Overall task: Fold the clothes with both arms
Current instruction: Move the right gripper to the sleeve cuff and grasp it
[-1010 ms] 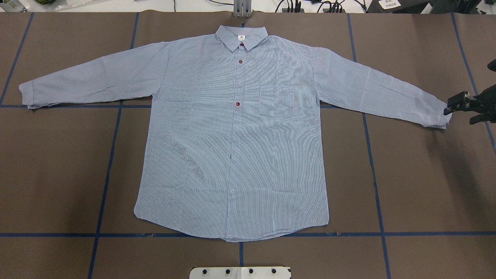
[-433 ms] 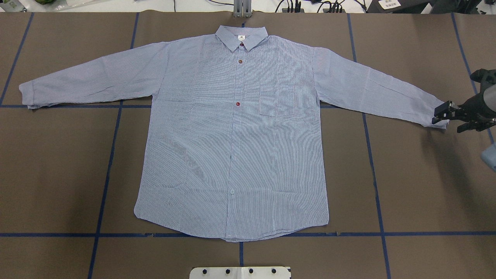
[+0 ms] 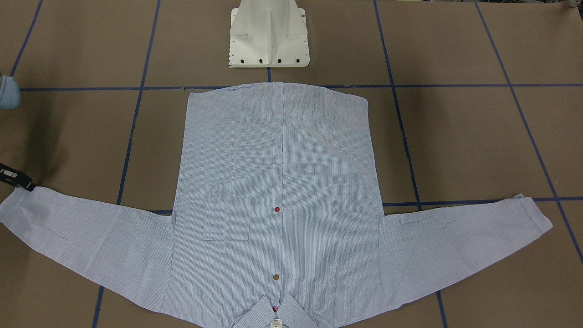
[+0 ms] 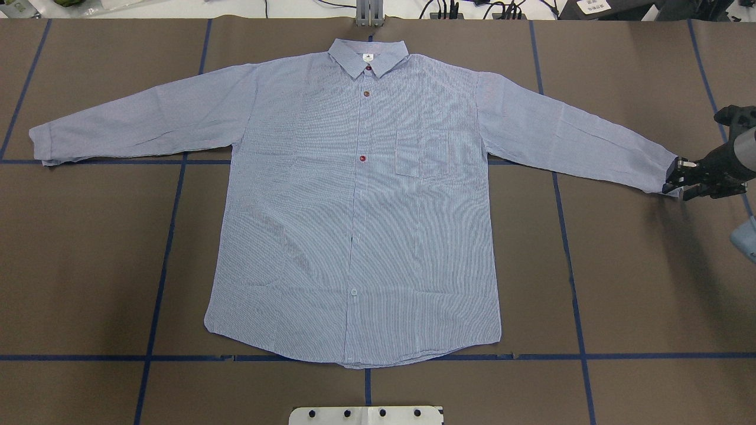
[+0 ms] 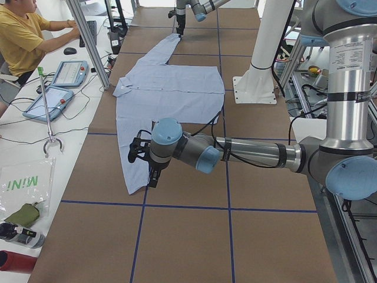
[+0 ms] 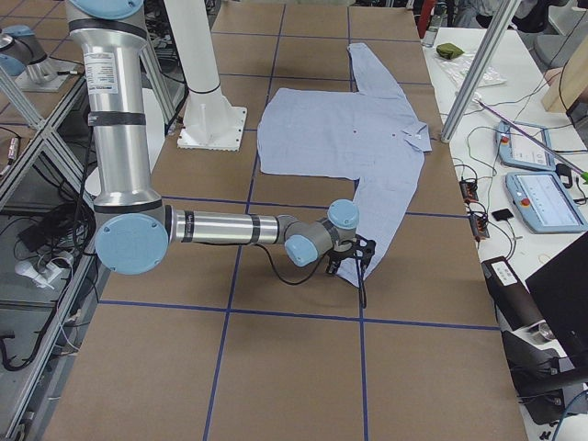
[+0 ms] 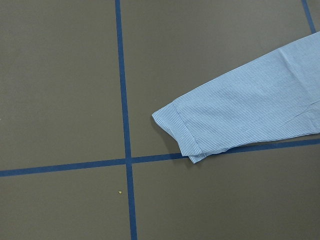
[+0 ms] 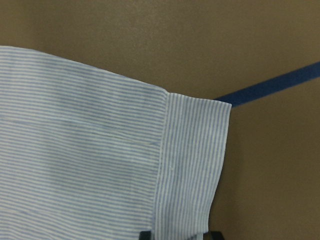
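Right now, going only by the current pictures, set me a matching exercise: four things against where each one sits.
Things:
1 right pincer
2 cuff on the robot's left
3 collar
4 white pedestal

Places:
A nearest the far edge of the table
B beside the shirt hem
C at the other sleeve's cuff
D flat by a blue tape crossing

Pairs: 1-C, 2-D, 3-A, 4-B.

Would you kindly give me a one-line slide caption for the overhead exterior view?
Striped blue shirt spread flat on the taped table, the right claw at its sleeve cuff.
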### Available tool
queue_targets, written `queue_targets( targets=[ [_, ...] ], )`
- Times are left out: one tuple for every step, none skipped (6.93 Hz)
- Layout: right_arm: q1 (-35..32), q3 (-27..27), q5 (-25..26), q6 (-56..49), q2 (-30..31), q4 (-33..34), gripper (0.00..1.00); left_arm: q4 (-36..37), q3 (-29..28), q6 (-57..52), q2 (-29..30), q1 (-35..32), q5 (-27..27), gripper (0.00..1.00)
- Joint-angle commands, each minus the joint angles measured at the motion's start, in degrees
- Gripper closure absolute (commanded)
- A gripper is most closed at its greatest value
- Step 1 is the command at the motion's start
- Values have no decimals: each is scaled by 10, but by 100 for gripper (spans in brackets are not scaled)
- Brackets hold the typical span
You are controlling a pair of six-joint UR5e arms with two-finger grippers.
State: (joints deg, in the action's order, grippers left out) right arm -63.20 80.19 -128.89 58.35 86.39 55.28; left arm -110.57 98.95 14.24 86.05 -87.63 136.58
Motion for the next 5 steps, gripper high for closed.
queue_targets(
  targets=[
    [0, 1, 0, 2, -3, 0, 67, 0, 0, -1, 0, 0, 0, 0],
    [-1, 1, 4, 3, -2, 0, 65, 0, 0, -1, 0, 0, 0, 0],
    [-2, 1, 4, 3, -3, 0, 63, 0, 0, -1, 0, 0, 0, 0],
    [-3, 1, 5, 4, -3, 0, 73, 0, 0, -1, 0, 0, 0, 1],
    [-3, 3, 4, 5, -5, 0, 100, 0, 0, -2, 0, 0, 0, 0]
  ],
)
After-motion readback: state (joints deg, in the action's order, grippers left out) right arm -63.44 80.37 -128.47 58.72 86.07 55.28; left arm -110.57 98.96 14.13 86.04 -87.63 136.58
